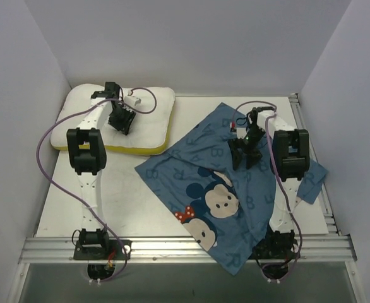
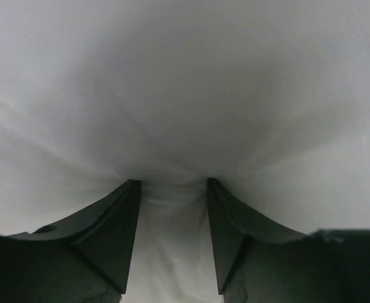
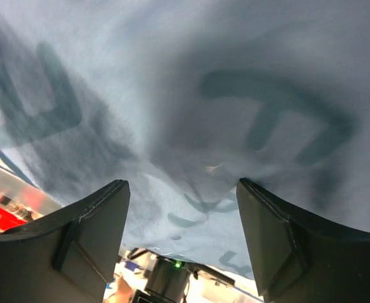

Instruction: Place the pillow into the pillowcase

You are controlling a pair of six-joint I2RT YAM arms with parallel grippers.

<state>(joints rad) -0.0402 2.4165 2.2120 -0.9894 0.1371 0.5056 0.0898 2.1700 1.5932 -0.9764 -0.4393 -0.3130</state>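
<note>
Left jaws were closing on the pillow [image 1: 152,108], which lay at the far-left corner of the counter [image 1: 119,192]. Right jaws stood spread against the pillowcase [image 1: 194,170], lying beside it. Good practice would be a deep grip on the pillow and a mouth held open on the pillowcase.

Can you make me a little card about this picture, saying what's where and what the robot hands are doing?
pillow: white with a yellow edge, lying at the far left of the table
pillowcase: blue with mouse faces, spread out rumpled on the right, one corner hanging over the near edge
pillow inside pillowcase: not yet, it lies fully outside
left gripper: pressed down on the pillow, a fold of white fabric between its half-open fingers
right gripper: low over the pillowcase, jaws wide apart, blue fabric across the gap
</note>
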